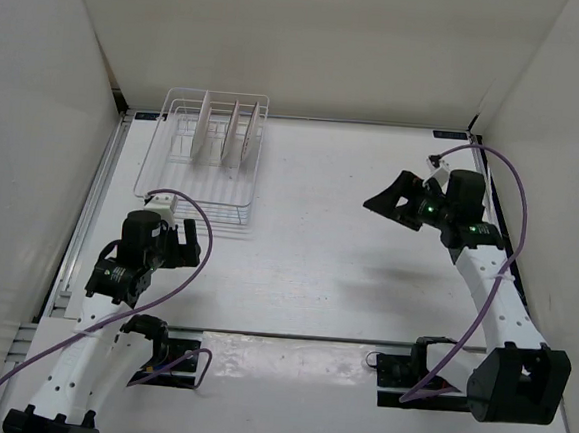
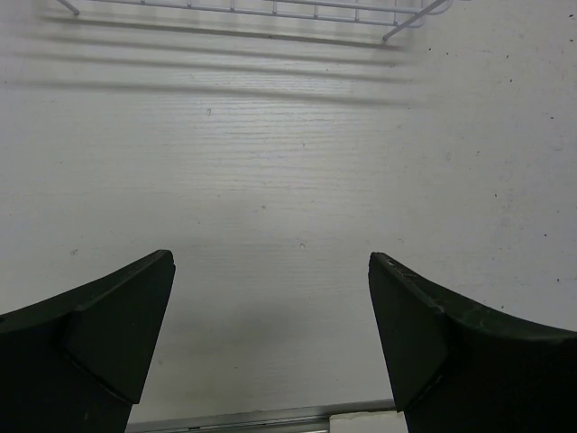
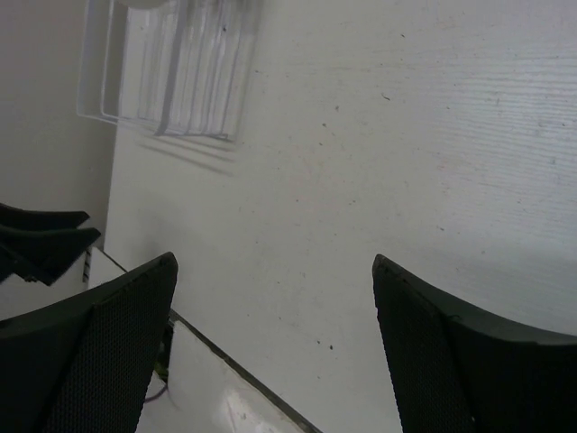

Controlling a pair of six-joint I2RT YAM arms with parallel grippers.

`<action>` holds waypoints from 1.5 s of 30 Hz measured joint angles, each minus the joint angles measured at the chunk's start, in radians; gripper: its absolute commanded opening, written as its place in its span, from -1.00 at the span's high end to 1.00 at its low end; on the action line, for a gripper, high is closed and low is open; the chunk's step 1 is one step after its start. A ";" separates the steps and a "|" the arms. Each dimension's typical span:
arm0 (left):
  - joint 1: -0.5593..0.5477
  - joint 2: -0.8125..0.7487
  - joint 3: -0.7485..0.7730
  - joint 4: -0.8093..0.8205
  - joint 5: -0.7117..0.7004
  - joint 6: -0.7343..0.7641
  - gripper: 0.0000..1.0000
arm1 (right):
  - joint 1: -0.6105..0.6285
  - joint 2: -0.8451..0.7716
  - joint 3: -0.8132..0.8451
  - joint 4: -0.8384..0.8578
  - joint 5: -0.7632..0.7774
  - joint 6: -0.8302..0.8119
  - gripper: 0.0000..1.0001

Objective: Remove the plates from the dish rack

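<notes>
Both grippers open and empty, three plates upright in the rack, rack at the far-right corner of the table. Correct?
Not quite: the dish rack sits at the far-left corner of the table, as the top external view shows. The rest holds: the left gripper and the right gripper are open and empty, and the three plates stand upright in the rack.

This is a robotics lab test cell rather than a real kitchen. A bare white tabletop point(image 1: 348, 231) is boxed in by plain white panels point(image 1: 314, 38) at the back and on both sides. Two white robot arms are bolted at its near edge, the left arm point(image 1: 78, 355) and the right arm point(image 1: 493, 303), trailing purple cables point(image 1: 520, 230). The household props are a wire dish rack point(image 1: 176, 132) holding plates point(image 1: 222, 131).
</notes>
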 measured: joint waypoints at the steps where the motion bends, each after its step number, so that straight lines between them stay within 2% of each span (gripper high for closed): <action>1: 0.000 0.000 0.000 0.000 0.000 0.000 -0.98 | 0.001 -0.002 0.000 0.024 -0.005 0.029 -0.80; 5: 0.000 0.000 0.000 -0.002 0.000 0.000 -0.98 | -0.001 -0.013 -0.003 0.129 -0.026 0.158 -0.80; 8: 0.000 -0.003 0.000 -0.002 0.000 0.000 -0.98 | -0.001 -0.001 -0.040 0.303 -0.107 0.260 -0.80; 12: 0.000 -0.011 0.000 -0.002 0.000 0.000 -0.98 | 0.024 0.105 -0.018 0.399 -0.176 0.323 -0.80; 18: 0.000 -0.016 0.000 -0.002 0.000 0.000 -0.98 | 0.151 0.206 0.139 0.204 -0.064 0.219 -0.76; 24: 0.000 -0.016 0.000 -0.003 0.000 0.000 -0.98 | 0.304 0.303 0.443 0.016 0.151 0.087 -0.69; 35: 0.000 -0.015 0.000 -0.003 0.000 0.000 -0.98 | 0.505 0.660 0.838 -0.206 0.424 -0.024 -0.67; 41: 0.000 -0.015 0.000 -0.008 0.007 -0.002 -0.98 | 0.582 0.859 1.102 -0.198 0.546 -0.053 -0.60; 45: 0.000 -0.016 0.000 -0.020 0.015 -0.006 -0.98 | 0.634 0.945 1.136 -0.097 0.624 -0.070 -0.49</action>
